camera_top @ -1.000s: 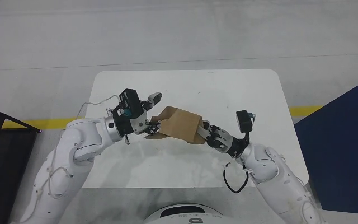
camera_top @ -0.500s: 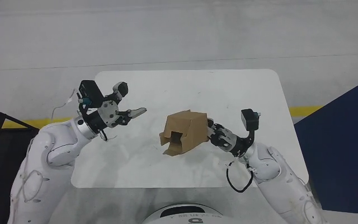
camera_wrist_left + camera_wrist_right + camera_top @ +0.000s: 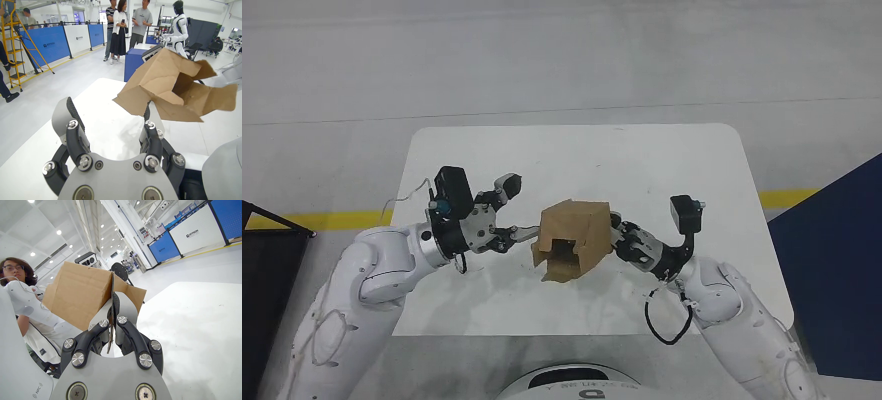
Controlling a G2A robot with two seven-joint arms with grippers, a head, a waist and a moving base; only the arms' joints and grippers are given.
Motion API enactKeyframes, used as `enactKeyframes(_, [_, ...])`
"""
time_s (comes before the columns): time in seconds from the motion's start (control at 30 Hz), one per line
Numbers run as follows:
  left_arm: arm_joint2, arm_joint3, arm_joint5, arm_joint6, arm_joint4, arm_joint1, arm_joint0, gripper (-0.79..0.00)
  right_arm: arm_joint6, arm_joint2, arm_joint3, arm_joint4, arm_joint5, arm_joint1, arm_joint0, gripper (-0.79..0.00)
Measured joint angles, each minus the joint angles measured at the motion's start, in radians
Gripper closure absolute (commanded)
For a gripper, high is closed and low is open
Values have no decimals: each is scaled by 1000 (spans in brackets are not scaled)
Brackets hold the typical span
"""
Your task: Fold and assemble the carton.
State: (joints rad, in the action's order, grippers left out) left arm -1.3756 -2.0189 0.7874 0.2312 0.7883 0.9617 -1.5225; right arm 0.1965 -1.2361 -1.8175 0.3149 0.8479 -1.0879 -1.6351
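Note:
A brown carton (image 3: 572, 232) is held above the middle of the white table (image 3: 672, 170), partly opened, with its open end and loose flaps toward the table's front. My right gripper (image 3: 614, 238) is shut on the carton's right edge. In the right wrist view the cardboard edge (image 3: 113, 306) is pinched between the fingers, and the carton's side panel (image 3: 79, 294) rises beyond them. My left gripper (image 3: 519, 210) is open just left of the carton. In the left wrist view one fingertip (image 3: 148, 108) touches the lower flap of the carton (image 3: 166, 89); the other finger (image 3: 70, 106) is clear of it.
Bare table surface lies all round the carton, with most room at the back (image 3: 572, 155) and on the right. A dark blue panel (image 3: 842, 270) stands off the table's right side. A yellow floor line (image 3: 787, 197) runs behind.
My left gripper let go of the carton and drew back to the left, then came back close to its left flap. The right gripper turned the carton so that its open end faces the front.

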Motion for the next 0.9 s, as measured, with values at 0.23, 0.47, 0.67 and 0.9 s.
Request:
enactKeyframes(0.23, [17, 17, -8, 3, 15, 3, 24, -748, -4, -2, 5, 10, -10, 0, -2, 0])
enactKeyframes(0.47, [-36, 46, 13, -6, -11, -4, -19, -776, -22, -28, 21, 5, -6, 1, -3, 0])
enactKeyframes(0.67, [-76, 31, 47, -33, -58, -9, -63, -785, -11, -23, 30, 7, -11, 1, 4, 0])
enactKeyframes(0.9, [-72, -2, 62, -2, -59, -11, -67, -785, 1, -3, 42, 44, -41, -3, 25, 0])
